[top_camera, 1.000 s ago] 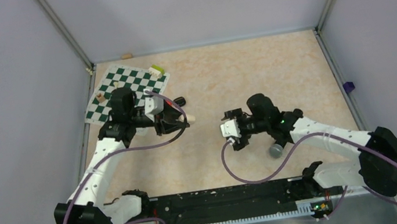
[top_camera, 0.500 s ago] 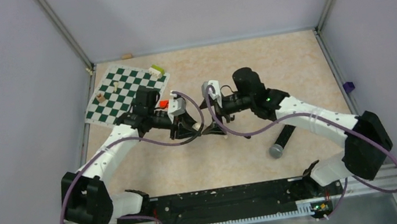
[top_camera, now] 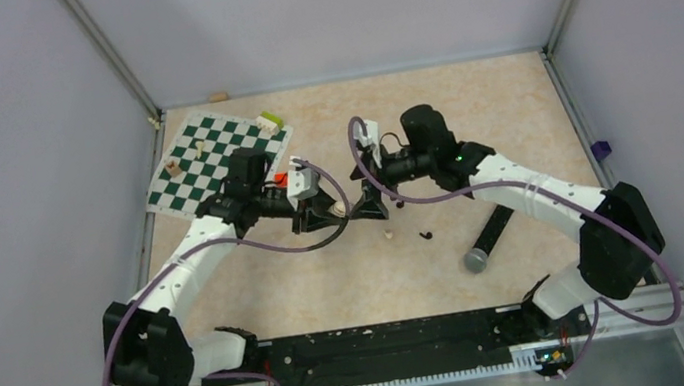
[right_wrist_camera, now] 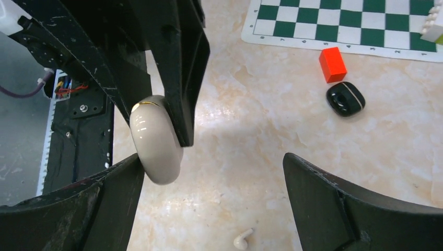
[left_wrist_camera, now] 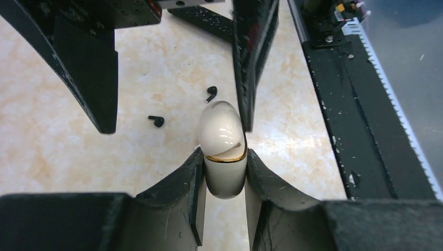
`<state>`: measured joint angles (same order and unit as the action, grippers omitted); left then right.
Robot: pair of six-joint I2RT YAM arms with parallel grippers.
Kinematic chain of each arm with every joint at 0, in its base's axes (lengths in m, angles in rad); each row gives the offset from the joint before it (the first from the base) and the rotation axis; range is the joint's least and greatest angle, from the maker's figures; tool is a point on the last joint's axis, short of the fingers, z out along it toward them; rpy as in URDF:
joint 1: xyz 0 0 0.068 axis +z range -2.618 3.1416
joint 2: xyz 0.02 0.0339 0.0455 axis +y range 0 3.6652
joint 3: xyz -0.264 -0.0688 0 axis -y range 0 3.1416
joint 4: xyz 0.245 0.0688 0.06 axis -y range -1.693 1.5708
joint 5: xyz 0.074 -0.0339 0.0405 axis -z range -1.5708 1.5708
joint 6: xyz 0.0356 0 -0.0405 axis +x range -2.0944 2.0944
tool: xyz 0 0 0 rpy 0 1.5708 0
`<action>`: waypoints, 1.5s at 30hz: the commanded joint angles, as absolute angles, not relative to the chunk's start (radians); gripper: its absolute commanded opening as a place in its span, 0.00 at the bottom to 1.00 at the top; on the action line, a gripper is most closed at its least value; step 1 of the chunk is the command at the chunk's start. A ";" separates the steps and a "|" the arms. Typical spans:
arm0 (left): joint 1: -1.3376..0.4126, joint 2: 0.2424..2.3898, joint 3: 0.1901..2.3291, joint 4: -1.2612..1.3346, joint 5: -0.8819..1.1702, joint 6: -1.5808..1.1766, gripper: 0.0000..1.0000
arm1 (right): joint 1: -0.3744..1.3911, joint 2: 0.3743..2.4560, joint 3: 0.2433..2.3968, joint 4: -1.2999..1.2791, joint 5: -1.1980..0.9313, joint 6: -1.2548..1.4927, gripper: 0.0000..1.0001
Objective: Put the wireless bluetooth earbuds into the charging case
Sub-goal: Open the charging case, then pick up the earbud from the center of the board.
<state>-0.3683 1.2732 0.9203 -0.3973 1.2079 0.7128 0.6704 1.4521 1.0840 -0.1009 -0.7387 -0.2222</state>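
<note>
Swings the right gripper (right_wrist_camera: 212,167) over from beside the microphone (top_camera: 486,241), spread wide, to straddle the cream-white case (left_wrist_camera: 222,130) pinched in the left gripper (left_wrist_camera: 223,152). Leaves the black earbuds (left_wrist_camera: 156,121) loose on the table (left_wrist_camera: 52,136), the black charging case (right_wrist_camera: 345,99) lying well apart.

You're working in a robot lab test cell: plain lilac wall panels (top_camera: 16,198) on aluminium frame posts (top_camera: 113,58) box in a marble-patterned table (top_camera: 468,115), with two white robot arms (top_camera: 189,265) bolted to a black rail (top_camera: 379,341) and a chessboard mat (top_camera: 184,175) among the props.
</note>
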 commanded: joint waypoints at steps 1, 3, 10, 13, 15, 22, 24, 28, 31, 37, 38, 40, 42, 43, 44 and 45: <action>-0.383 1.221 0.921 -0.445 1.303 0.736 0.00 | 0.540 1.396 1.181 -0.078 -0.698 -0.246 0.99; -0.383 1.214 0.916 -0.445 1.317 0.750 0.00 | 0.531 1.379 1.198 -0.119 -0.824 -0.265 0.99; -0.378 1.187 0.881 -0.335 1.324 0.633 0.00 | 0.529 1.311 1.160 -0.175 -0.986 -0.370 0.99; -0.378 1.201 0.886 -0.295 1.330 0.573 0.00 | 0.529 1.288 1.070 -0.160 -0.884 -0.520 0.99; -0.372 1.221 0.897 -0.280 1.324 0.549 0.00 | 0.530 1.272 0.982 -0.153 -0.865 -0.672 0.99; -0.265 1.307 0.936 -0.217 1.326 0.453 0.00 | 0.539 1.305 0.722 0.001 -0.792 -0.999 0.96; -0.217 1.311 0.935 -0.159 1.334 0.373 0.00 | 0.558 1.291 0.642 0.102 -0.758 -1.021 0.92; -0.182 1.268 0.897 -0.099 1.303 0.313 0.00 | 0.592 1.266 0.513 0.154 -0.733 -1.177 0.88; -0.182 1.253 0.843 0.042 1.299 0.218 0.00 | 0.592 1.271 0.439 0.192 -0.743 -1.282 0.85; -0.182 1.282 0.824 0.100 1.280 0.174 0.00 | 0.597 1.339 0.432 0.305 -0.710 -1.223 0.76; -0.181 1.281 0.821 0.101 1.279 0.176 0.00 | 0.600 1.348 0.435 0.304 -0.703 -1.227 0.76; -0.182 1.275 0.814 0.104 1.275 0.178 0.00 | 0.612 1.365 0.436 0.303 -0.693 -1.241 0.75; -0.182 1.272 0.812 0.107 1.274 0.177 0.00 | 0.628 1.394 0.440 0.300 -0.676 -1.253 0.75; -0.182 1.273 0.811 0.109 1.275 0.176 0.00 | 0.637 1.411 0.448 0.291 -0.664 -1.264 0.74; -0.183 1.274 0.811 0.111 1.275 0.176 0.00 | 0.646 1.431 0.456 0.285 -0.652 -1.272 0.72; -0.183 1.274 0.809 0.113 1.274 0.176 0.00 | 0.656 1.451 0.467 0.274 -0.636 -1.283 0.68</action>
